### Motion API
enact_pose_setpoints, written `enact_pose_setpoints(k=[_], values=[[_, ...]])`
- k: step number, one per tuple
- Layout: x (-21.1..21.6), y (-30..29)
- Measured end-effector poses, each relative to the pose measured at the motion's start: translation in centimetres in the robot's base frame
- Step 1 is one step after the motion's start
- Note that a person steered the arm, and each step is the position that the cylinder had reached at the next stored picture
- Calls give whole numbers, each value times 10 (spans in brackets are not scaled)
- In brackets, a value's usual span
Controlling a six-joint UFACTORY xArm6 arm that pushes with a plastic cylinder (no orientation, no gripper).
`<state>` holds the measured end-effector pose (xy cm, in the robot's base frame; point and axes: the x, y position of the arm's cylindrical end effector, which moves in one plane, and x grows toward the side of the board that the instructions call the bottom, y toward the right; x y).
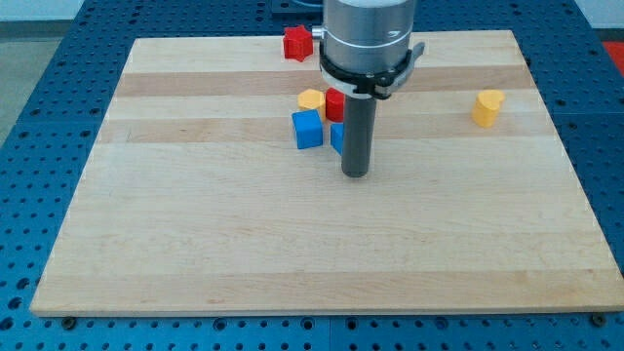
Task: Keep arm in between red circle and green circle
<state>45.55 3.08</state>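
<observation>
My tip (pixel 355 175) rests on the wooden board (pixel 292 253) just below the centre cluster of blocks. A red block (pixel 334 103), partly hidden behind the rod, sits above the tip; its shape cannot be made out. A yellow block (pixel 311 98) lies to its left. A blue cube (pixel 307 129) is left of the rod, and a second blue block (pixel 336 136) is mostly hidden behind the rod. A red block (pixel 297 43) of star-like shape lies near the board's top edge. No green block is visible; the arm may hide it.
A yellow heart-shaped block (pixel 487 107) stands alone at the view's right. The arm's grey cylinder (pixel 369 39) covers the top middle of the board. A blue perforated table (pixel 39 146) surrounds the board.
</observation>
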Motion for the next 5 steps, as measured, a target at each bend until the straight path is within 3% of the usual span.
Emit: enact_pose_setpoints(k=[4, 5], values=[[-29, 0], [-18, 44]])
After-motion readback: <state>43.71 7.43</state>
